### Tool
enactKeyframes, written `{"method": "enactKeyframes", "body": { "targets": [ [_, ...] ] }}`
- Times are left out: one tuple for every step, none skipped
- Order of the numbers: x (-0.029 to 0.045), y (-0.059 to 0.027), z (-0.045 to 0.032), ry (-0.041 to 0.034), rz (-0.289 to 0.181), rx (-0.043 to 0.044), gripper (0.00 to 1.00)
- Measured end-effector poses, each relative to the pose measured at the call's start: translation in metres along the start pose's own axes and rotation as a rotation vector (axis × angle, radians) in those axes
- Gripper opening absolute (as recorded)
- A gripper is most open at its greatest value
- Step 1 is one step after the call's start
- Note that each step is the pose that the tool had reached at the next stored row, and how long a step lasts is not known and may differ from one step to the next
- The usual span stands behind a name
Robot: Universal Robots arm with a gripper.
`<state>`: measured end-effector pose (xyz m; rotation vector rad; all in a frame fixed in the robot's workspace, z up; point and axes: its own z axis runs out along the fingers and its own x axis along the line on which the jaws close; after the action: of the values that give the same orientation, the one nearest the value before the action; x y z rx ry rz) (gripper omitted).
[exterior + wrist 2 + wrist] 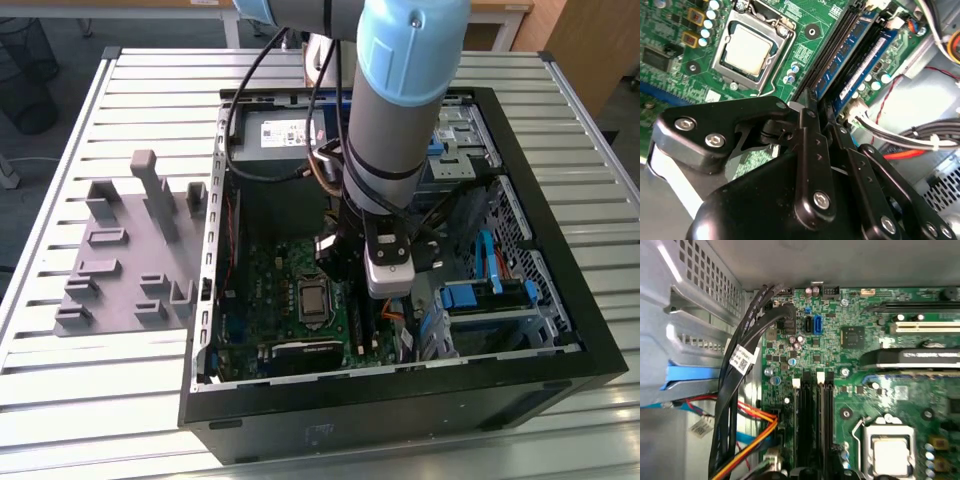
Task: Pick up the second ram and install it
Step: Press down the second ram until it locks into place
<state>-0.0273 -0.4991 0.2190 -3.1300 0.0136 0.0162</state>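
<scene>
Inside the open black computer case (560, 330), over the green motherboard (805, 50), the black gripper (821, 107) is hovering above the long black memory slots (812, 425). Its jaws are sitting nearly together, seemingly clamped on the second ram (816, 100), though that is uncertain. One blue-green stick (852, 65) is already sitting seated; seating the second remains. One grey fixture tray (120, 270) is lying beside the case.
</scene>
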Motion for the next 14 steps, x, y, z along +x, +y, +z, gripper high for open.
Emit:
{"method": "enactKeyframes", "body": {
  "targets": [
    [0.0000,0.0000,-0.0033,0.0000,0.000,-0.0001,0.21],
    [-0.0001,0.0000,-0.0061,-0.0001,0.000,-0.0003,0.21],
    [-0.0001,-0.0001,-0.0079,-0.0001,0.000,-0.0003,0.21],
    [-0.0001,-0.0001,-0.0087,-0.0001,0.000,-0.0002,0.21],
    [-0.0001,-0.0001,-0.0086,0.0000,0.000,0.0001,0.21],
    [-0.0001,-0.0001,-0.0086,0.0000,0.000,0.0001,0.21],
    [-0.0001,-0.0001,-0.0086,0.0000,0.000,0.0000,0.21],
    [-0.0001,-0.0001,-0.0086,0.0000,0.000,0.0001,0.20],
    [-0.0001,-0.0001,-0.0087,0.0000,0.000,-0.0001,0.13],
    [-0.0001,-0.0001,-0.0087,-0.0001,0.000,-0.0002,0.13],
    [-0.0001,-0.0001,-0.0087,0.0000,0.000,-0.0001,0.11],
    [-0.0001,-0.0001,-0.0087,-0.0001,0.000,-0.0002,0.11],
    [-0.0001,-0.0001,-0.0085,-0.0001,0.000,-0.0003,0.11],
    [-0.0001,-0.0001,-0.0080,0.0000,0.000,0.0001,0.11]
  ]
}}
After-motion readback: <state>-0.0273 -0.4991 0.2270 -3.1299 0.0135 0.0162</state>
